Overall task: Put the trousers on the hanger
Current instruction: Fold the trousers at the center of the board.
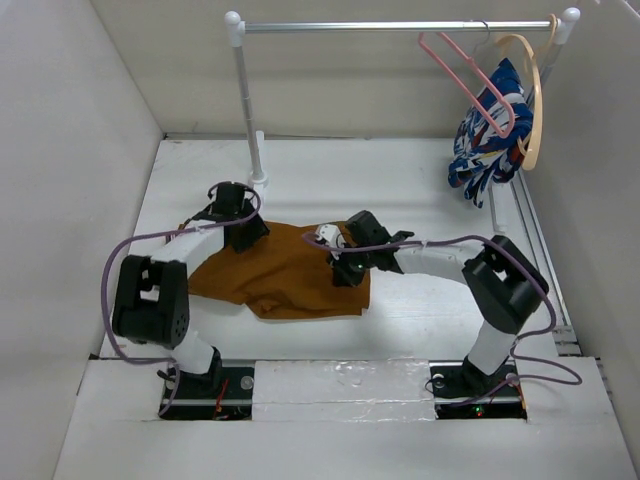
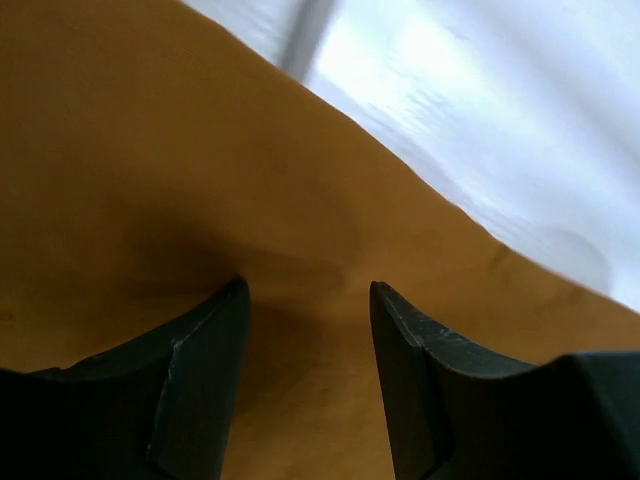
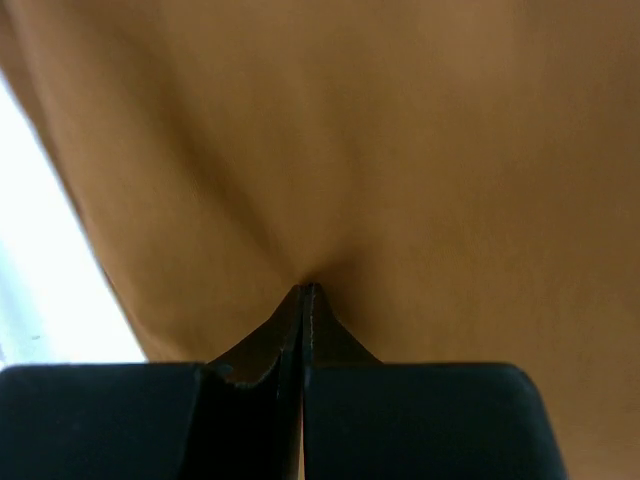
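The rust-brown trousers [image 1: 285, 272] lie crumpled flat on the white table between the two arms. My left gripper [image 1: 238, 232] is over their upper part, left of the middle; in the left wrist view it [image 2: 308, 290] is open, its fingertips just above the cloth [image 2: 150, 150] with nothing between them. My right gripper [image 1: 342, 268] is at the trousers' right side; in the right wrist view it [image 3: 305, 288] is shut, and the cloth [image 3: 400, 150] puckers into its tips. The pink hanger [image 1: 470, 85] hangs on the rail at the far right, away from both grippers.
A white rail [image 1: 400, 26] on a post [image 1: 248, 110] spans the back. A pale wooden hanger [image 1: 535, 100] with a blue, white and red garment [image 1: 485, 140] hangs beside the pink one. White walls enclose the table [image 1: 400, 190].
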Motion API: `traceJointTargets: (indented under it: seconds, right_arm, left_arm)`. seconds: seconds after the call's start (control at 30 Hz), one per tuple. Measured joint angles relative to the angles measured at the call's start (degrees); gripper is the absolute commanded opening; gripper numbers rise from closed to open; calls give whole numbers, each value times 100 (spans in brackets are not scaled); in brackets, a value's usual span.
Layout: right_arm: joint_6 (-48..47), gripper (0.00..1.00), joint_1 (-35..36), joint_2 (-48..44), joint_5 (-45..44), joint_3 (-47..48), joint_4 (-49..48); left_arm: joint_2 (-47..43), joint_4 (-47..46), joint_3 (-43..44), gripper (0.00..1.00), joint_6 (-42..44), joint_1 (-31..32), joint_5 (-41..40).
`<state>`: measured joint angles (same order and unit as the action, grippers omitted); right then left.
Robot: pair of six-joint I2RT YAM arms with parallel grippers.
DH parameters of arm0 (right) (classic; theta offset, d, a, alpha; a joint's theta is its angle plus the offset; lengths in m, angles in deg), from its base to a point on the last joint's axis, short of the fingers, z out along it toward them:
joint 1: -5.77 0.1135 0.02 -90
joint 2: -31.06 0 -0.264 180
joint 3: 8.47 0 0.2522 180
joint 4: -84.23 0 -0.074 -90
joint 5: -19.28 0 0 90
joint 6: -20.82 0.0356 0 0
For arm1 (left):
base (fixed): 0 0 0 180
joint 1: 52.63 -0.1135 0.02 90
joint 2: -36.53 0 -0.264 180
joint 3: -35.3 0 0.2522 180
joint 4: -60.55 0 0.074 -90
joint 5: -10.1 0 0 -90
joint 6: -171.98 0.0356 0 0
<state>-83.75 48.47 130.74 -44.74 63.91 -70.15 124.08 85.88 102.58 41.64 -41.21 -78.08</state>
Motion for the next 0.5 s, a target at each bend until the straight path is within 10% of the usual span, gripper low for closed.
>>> traceJointTargets:
  seconds: [0.5]
  right_arm:
    - [498,0,-273,-774,52,-1768,-1517]
  left_arm:
    - [42,-619,-439,49,-297,-916,-546]
